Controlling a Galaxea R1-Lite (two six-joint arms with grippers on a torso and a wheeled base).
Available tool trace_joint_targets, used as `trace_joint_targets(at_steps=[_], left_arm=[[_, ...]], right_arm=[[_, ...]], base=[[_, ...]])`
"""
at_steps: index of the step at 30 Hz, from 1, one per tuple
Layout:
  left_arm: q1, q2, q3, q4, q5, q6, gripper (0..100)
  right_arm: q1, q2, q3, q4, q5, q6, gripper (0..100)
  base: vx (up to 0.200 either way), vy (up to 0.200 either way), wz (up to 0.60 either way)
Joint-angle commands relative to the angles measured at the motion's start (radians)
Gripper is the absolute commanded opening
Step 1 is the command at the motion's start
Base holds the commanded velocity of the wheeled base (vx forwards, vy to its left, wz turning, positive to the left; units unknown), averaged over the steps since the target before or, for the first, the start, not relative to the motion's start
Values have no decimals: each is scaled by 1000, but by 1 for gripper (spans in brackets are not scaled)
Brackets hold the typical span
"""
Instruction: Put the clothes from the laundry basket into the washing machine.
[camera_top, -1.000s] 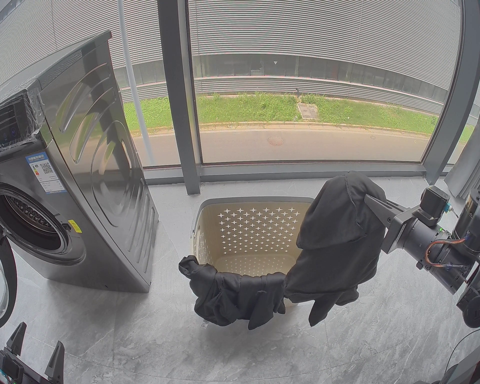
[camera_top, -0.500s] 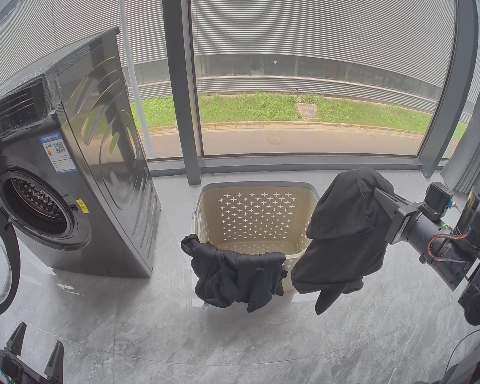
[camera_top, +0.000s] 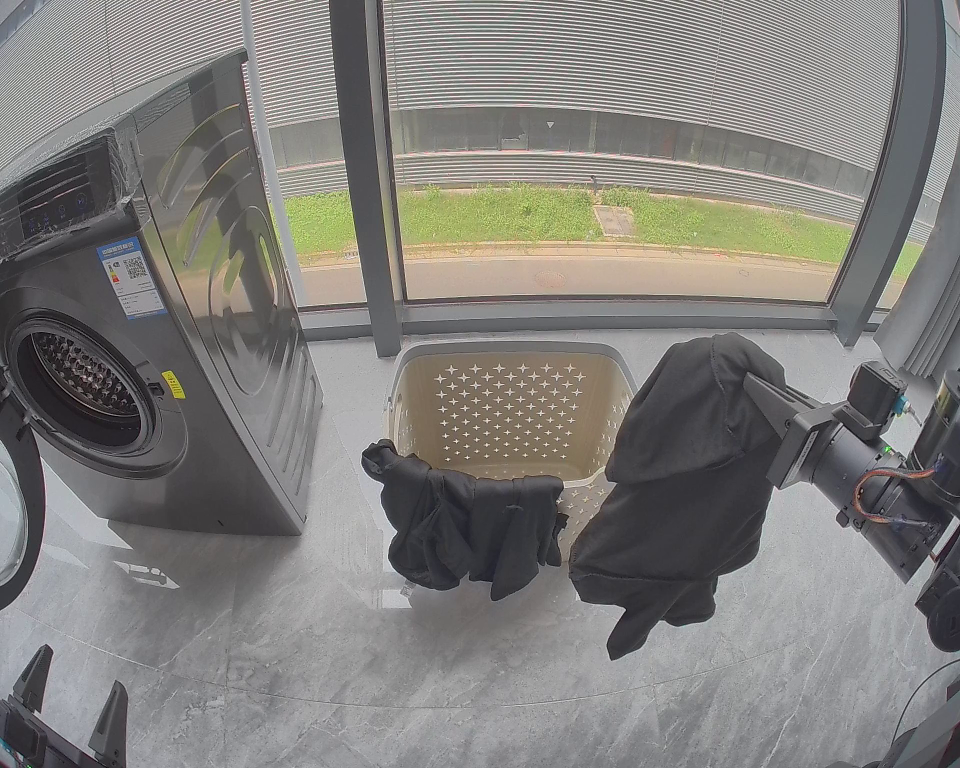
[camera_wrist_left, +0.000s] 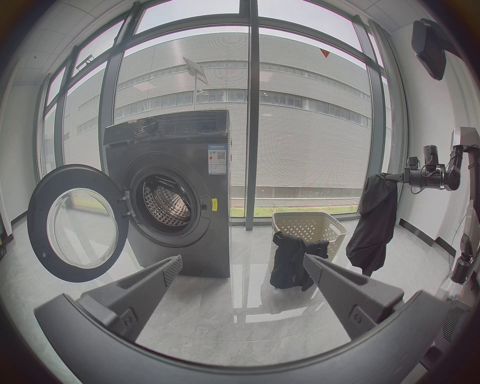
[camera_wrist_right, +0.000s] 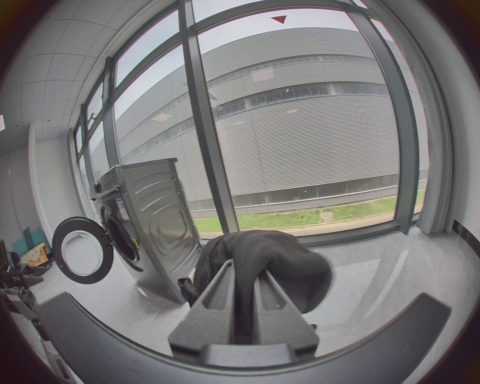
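Note:
My right gripper (camera_top: 762, 395) is shut on a black garment (camera_top: 680, 480) that hangs in the air to the right of the cream laundry basket (camera_top: 425, 375). The right wrist view shows the cloth (camera_wrist_right: 280, 265) pinched between the gripper's (camera_wrist_right: 243, 287) fingers. A second black garment (camera_top: 465, 525) is draped over the basket's near rim. The grey washing machine (camera_top: 220, 290) stands at the left, its drum (camera_top: 85, 385) exposed and its round door (camera_wrist_left: 75, 230) swung open. My left gripper (camera_top: 70, 690) is low at the near left, open, holding nothing (camera_wrist_left: 240, 267).
A tall window with a grey pillar (camera_top: 365, 170) runs behind the basket and machine. The grey marble floor (camera_top: 450, 670) stretches between me and the basket. A curtain (camera_top: 930, 300) hangs at the far right.
The head view has shifted, so machine and basket sit farther up and the drum faces me more. The right gripper still holds the hanging black garment, whose hem has swung a little.

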Motion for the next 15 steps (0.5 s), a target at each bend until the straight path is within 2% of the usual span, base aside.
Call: trace_joint_targets(at_steps=[1, 6, 9, 15], left_arm=[[0, -15, 16, 0, 1, -1, 100], [0, -15, 16, 0, 1, -1, 100], [0, -15, 16, 0, 1, -2, 100], [0, -15, 16, 0, 1, -2, 100]], right_arm=[[1, 2, 0, 0, 9, 1, 0], [5, 2, 4, 0, 19, 4, 0], [3, 2, 4, 0, 40, 6, 0], [3, 2, 2, 0, 45, 6, 0]], base=[[0, 200, 0], [0, 200, 0], [0, 200, 0], [0, 200, 0]])
